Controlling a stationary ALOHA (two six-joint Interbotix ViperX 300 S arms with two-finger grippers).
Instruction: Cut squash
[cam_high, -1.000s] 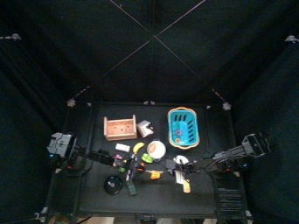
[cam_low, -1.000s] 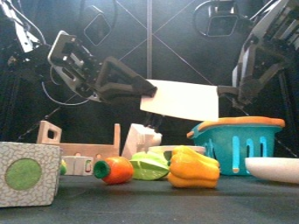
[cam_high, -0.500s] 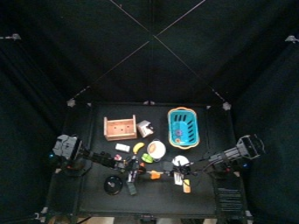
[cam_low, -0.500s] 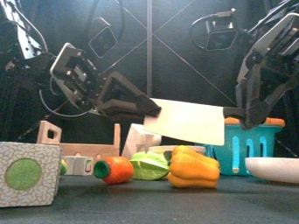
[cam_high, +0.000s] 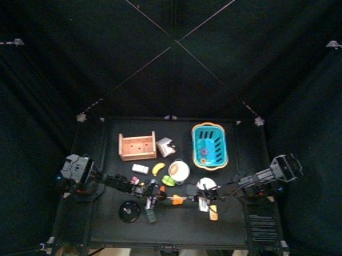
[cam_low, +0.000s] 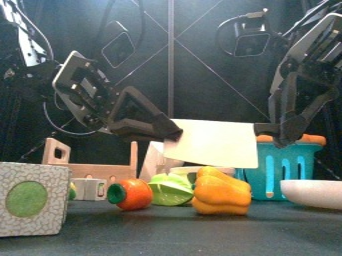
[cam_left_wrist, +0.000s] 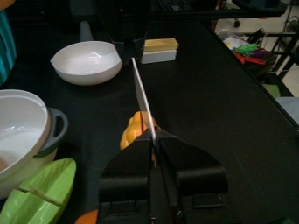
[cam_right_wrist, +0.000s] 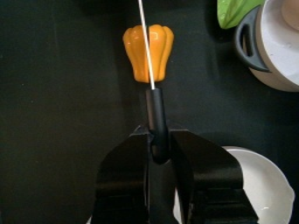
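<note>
Knife (cam_low: 214, 142): broad white blade, black handle, held level over the table (cam_low: 160, 228) with its edge down. We see it gripped at both ends.

Right gripper (cam_right_wrist: 153, 150): jaws closed on the black handle, and the blade runs away from it as a thin white line.

Left gripper (cam_left_wrist: 155, 175): jaws pressed together on the blade's far end. In the front view we find this arm at the picture's left and the right arm hanging at the picture's right.

Squash (cam_low: 221, 192): orange and ribbed, lying on the table near its middle, directly under the blade. Both wrist views show the blade running along its length. We place the edge just above it, but we cannot tell whether they touch.

Green piece (cam_low: 170, 188): just beside the squash, on the side of the left arm.

Red-orange fruit (cam_low: 130, 193): next along, beside the green piece.

Cube (cam_low: 34, 198): pale and crackle-patterned with a green dot, at the front on the left arm's side.

Basket (cam_low: 274, 160): teal with an orange rim, behind the squash on the right arm's side.

White bowl (cam_low: 314, 192): near the basket, in front of it.

White pot (cam_left_wrist: 24, 122): grey handle, near the green piece.

Wooden rack (cam_high: 136, 146): towards the back of the table.
</note>
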